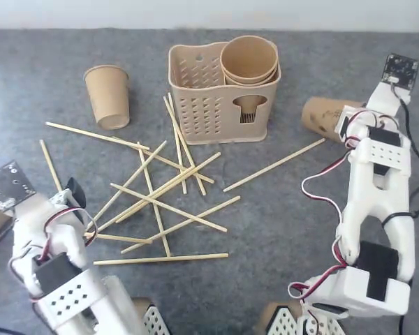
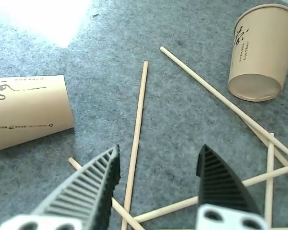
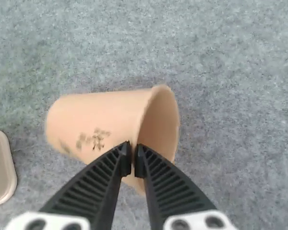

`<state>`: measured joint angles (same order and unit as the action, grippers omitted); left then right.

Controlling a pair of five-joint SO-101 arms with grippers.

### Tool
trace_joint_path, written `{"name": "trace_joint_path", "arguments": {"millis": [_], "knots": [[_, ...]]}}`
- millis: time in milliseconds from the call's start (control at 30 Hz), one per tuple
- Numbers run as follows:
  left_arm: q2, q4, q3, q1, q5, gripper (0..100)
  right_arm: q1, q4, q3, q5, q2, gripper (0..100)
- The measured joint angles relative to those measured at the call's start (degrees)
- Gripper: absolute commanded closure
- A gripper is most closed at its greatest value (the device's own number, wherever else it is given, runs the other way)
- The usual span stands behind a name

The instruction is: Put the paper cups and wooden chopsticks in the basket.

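Bench (image 1: 49, 63): grey felt-like surface.
Basket (image 1: 195, 105): beige and perforated, at the far middle of the bench, upright.
Stacked cups (image 1: 249, 59): nested paper cups standing mouth up in the basket, on its right-arm side.
Loose cup, far left (image 1: 108, 94): outside the basket, near its left wall. It appears to lie on its side with the base end toward the arms; its recessed base faces the left wrist camera.
Side cup (image 3: 110, 122): tipped over on the bench to the right of the basket, mouth away from the basket.
Right gripper (image 3: 132, 146): at the side cup, jaws drawn together and pinching the cup wall at the rim.
Chopsticks (image 1: 157, 202): a crossed scatter in front of the basket, all on the bench. One lone stick (image 1: 274, 165) lies apart, slanting toward the side cup.
Left gripper (image 2: 159, 153): low over the left edge of the scatter, jaws wide apart, several chopsticks running between them on the bench.
Third cup (image 2: 26, 110): on its side, just beside the left gripper.
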<state>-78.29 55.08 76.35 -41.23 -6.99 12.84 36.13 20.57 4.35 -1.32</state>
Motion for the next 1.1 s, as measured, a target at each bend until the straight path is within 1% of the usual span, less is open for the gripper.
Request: {"name": "trace_joint_path", "arguments": {"millis": [400,533,667,833,967,1100], "knots": [[0.00,0.00,0.00,0.00,0.00,76,0.00,1.85,-1.41,-0.35,-0.44,99.1],[0.00,0.00,1.14,0.00,0.00,76,-0.97,6.68,-4.04,-4.04,-4.48,99.1],[0.00,0.00,1.14,1.49,0.00,76,-2.64,15.30,-11.78,-8.26,-7.47,99.1],[0.00,0.00,1.14,1.67,0.00,76,-2.99,26.64,-24.26,-10.99,-7.65,99.1],[0.00,-0.09,1.93,1.76,0.00,76,-3.08,32.18,-35.08,-14.24,-7.65,99.1],[0.00,-1.05,2.20,1.76,0.00,76,-3.52,35.43,-46.24,-17.32,-7.65,99.1]]}}
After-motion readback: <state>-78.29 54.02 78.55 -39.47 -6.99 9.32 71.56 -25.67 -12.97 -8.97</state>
